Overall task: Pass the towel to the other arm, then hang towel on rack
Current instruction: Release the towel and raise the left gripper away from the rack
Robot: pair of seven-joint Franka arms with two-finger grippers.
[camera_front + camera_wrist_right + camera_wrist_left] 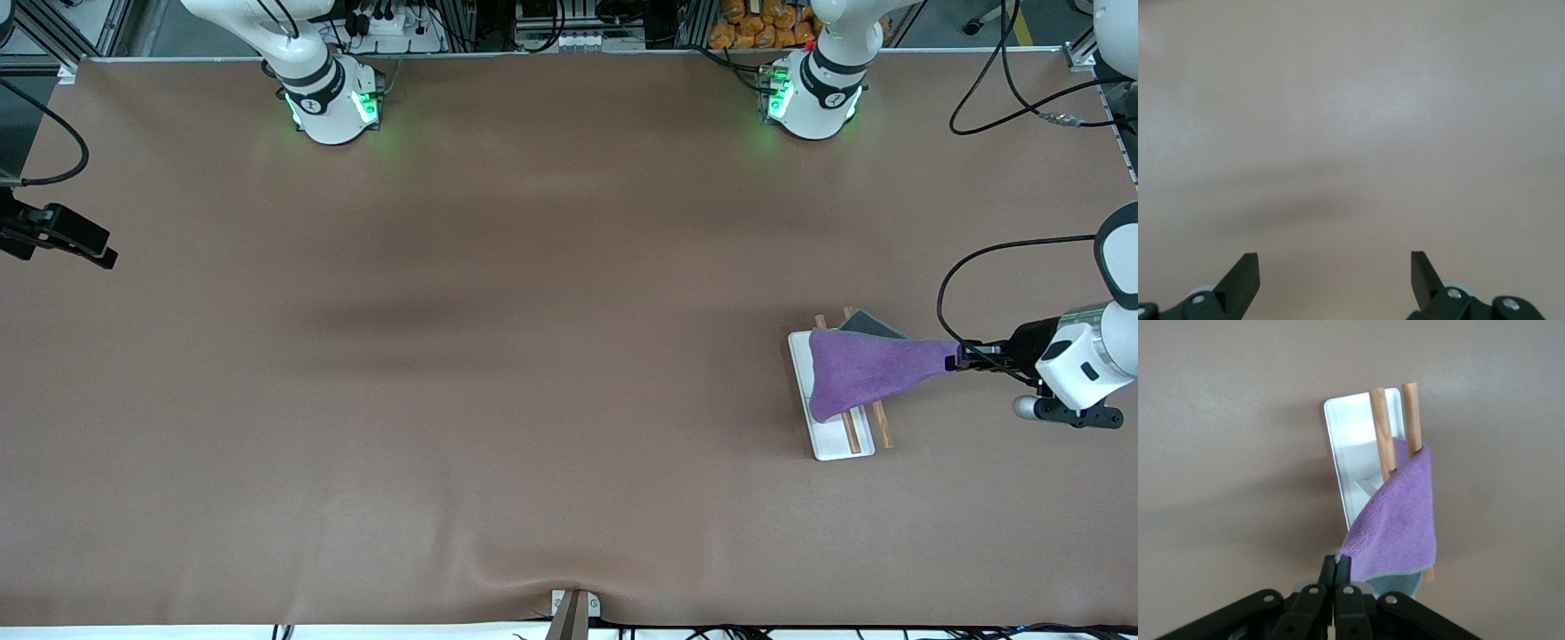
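1. The hanging step is judged to be in hand: the towel (867, 372) is draped over the two wooden rods of the rack (831, 444), one corner pulled out toward the left arm's end of the worktop (498, 373).
2. That corner is pinched between the jaws of the left gripper (958, 360), which are pressed together on it just beside the rack.
3. The right gripper (84, 247) is held over bare worktop at the right arm's end, jaws spread and empty; this arm waits.
4. Next move, as judged: the corner is to be released so the cloth hangs freely on the rods.
5. The towel is purple and soft, with a dark grey reverse side.
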